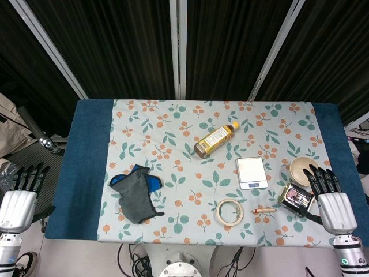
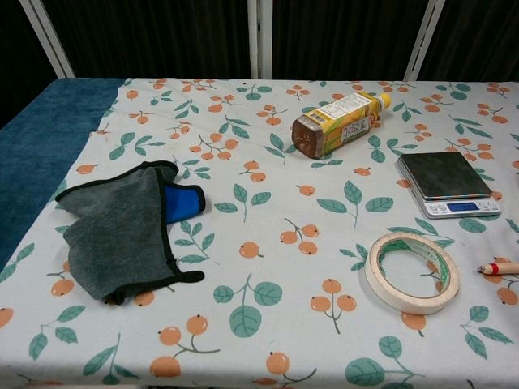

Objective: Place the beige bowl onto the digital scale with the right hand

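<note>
From the head view, the right hand (image 1: pixel 330 193) is at the table's edge with its fingers straight and a little apart. It holds nothing. The beige bowl (image 1: pixel 301 168) sits on the cloth just past the fingertips, a bit toward the middle of the table. It looks very close to the fingers, but I cannot tell if they touch. The digital scale (image 1: pixel 252 172) is farther in from the hand, on the other side of the bowl, and nothing is on it. A small dark box (image 1: pixel 296 198) lies right beside the hand, under its thumb side. A little wooden stick (image 1: pixel 264 210) and a roll of tape (image 1: pixel 229 211) lie farther in from the box. A bottle (image 1: pixel 215 139) lies on its side, well away from the hand. The left hand (image 1: pixel 24 193) is off the table, with straight fingers and nothing in it. A grey and blue glove (image 1: pixel 135 193) is the thing nearest to it.

From the chest view, no hand shows and the bowl is out of sight. The scale (image 2: pixel 448 184), tape (image 2: pixel 411 271), bottle (image 2: pixel 336 123) and glove (image 2: pixel 130 228) are there.
</note>
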You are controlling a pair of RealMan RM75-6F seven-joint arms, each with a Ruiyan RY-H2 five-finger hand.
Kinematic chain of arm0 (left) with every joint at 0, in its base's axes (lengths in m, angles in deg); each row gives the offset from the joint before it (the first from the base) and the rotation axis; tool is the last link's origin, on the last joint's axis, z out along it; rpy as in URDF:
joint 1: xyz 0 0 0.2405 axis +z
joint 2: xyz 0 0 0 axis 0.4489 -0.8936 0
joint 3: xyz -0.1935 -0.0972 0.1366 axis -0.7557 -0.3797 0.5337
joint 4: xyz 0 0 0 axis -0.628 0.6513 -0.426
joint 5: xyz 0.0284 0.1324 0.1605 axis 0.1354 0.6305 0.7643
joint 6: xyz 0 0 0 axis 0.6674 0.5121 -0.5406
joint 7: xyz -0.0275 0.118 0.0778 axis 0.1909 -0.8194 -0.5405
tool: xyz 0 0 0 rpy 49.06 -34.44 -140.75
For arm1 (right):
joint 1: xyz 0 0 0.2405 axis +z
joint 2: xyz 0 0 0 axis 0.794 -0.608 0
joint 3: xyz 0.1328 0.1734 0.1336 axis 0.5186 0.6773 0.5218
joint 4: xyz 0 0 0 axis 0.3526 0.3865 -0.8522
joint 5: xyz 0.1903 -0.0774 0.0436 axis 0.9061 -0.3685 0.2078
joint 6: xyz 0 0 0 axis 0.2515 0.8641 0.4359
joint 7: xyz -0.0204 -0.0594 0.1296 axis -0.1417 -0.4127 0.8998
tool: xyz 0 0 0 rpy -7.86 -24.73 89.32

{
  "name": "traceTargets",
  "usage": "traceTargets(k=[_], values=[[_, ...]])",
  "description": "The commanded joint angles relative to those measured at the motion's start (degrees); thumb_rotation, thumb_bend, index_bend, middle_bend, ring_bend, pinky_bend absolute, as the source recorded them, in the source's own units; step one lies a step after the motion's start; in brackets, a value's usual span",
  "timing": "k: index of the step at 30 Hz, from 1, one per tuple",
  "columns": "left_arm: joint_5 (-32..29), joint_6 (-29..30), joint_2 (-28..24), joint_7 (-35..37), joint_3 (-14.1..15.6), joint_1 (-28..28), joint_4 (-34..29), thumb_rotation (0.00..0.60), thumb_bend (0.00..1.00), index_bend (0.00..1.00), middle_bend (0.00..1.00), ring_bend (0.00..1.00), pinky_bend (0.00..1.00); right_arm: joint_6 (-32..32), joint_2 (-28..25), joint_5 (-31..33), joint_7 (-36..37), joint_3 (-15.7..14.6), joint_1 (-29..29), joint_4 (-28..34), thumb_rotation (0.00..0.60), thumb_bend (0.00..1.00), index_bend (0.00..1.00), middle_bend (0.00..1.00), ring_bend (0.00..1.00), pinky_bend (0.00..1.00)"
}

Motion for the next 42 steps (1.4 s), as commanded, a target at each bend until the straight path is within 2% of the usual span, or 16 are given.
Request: traceTargets(k=[1,11,17,25,30,39,42], values=[[-0.2,-0.2,0.1,0.1,-0.2,-0.2,0.1,0.600,0.07,0.01,0.00,0.00,0.00,0.6,0.1,0.3,-1.1,0.4,0.5,0.2,0.600,0.09,0.00,0.00,0.00,0.00],[-0.5,-1.1,0.5,0.8,-0.2,-0.5,1.1,0.600,0.07,0.01,0.00,0.00,0.00,2.0,-0.4,3.8,-2.3,1.4,0.4,0.3,0.600,0.09,0.00,0.00,0.00,0.00],[-0.8,-1.3,0.9,1.6,-0.3,-0.7,1.8,0.600,0.07,0.01,0.00,0.00,0.00,4.0,-1.3,7.4,-5.5,2.1,0.5,0.8,0.600,0.09,0.00,0.00,0.00,0.00],[-0.8,-1.7,2.0,1.8,0.0,-0.6,3.0,0.600,0.07,0.01,0.00,0.00,0.00,13.4,-5.3,20.6,-10.4,5.2,3.4,2.3,0.600,0.08,0.00,0.00,0.00,0.00],[-0.8,-1.5,2.0,1.9,0.1,-0.5,3.1,0.600,0.07,0.01,0.00,0.00,0.00,20.7,-6.3,28.5,-11.5,6.8,6.5,0.8,0.600,0.07,0.00,0.00,0.00,0.00],[-0.4,-1.6,1.7,0.8,0.3,-0.5,2.4,0.600,0.07,0.01,0.00,0.00,0.00,29.6,-6.2,35.4,-14.4,7.8,12.4,-2.6,0.600,0.07,0.00,0.00,0.00,0.00],[-0.6,-1.7,1.6,0.4,0.4,-0.4,2.1,0.600,0.07,0.01,0.00,0.00,0.00,31.5,-5.1,36.6,-14.5,8.0,14.1,-4.1,0.600,0.04,0.00,0.00,0.00,0.00]])
